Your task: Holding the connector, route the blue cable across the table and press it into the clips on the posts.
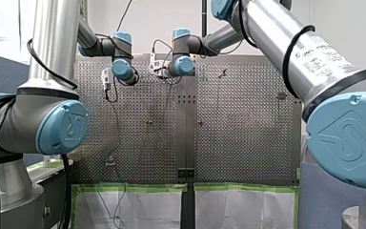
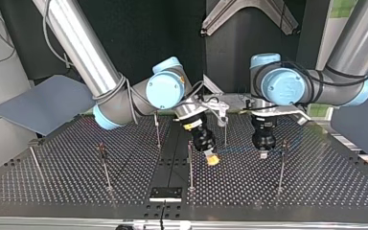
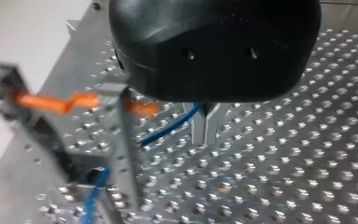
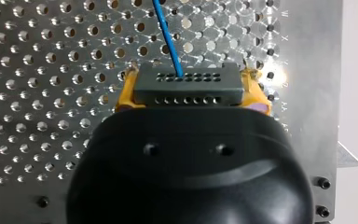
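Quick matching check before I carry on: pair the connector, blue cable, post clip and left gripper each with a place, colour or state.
Things:
1. connector
2. blue cable
3. clip
4. left gripper

Descriptions:
A. orange, on a post
B. metal fingers shut on the cable
C. leads away from the connector over the perforated table
D. clamped between the right gripper's yellow pads

Pairs: 1-D, 2-C, 3-A, 4-B

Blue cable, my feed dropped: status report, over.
Right pincer shut on connector. Left pincer shut on blue cable. Post close beside left pincer.
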### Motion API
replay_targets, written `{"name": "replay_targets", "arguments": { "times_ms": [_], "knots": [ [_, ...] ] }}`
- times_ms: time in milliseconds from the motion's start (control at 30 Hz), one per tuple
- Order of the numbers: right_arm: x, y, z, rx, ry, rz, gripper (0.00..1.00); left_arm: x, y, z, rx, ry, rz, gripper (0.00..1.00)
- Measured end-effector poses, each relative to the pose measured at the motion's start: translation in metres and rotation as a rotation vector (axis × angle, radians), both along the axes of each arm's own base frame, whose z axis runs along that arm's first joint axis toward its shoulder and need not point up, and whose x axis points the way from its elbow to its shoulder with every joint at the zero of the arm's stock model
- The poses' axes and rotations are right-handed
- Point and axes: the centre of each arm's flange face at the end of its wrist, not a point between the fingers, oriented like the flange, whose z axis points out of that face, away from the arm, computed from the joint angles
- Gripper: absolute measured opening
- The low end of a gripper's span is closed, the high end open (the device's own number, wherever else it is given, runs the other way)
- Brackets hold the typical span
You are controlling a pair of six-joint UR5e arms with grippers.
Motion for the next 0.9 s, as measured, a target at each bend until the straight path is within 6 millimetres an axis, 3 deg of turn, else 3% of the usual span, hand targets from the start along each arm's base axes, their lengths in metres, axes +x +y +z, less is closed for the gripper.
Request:
{"name": "replay_targets", "arguments": {
  "times_ms": [133,433,900],
  "knots": [
    [0.0,0.002,-0.005,0.009,0.011,-0.002,0.0,-0.011,0.0,-0.008,0.014,0.028,0.024,0.0],
    [-0.006,0.006,-0.037,0.046,0.063,-0.013,0.0,-0.036,0.002,-0.008,0.009,-0.013,0.064,0.0],
    [-0.022,0.012,-0.092,0.117,0.147,-0.022,0.0,-0.059,-0.019,-0.049,0.018,-0.007,0.02,0.0]
  ]
}}
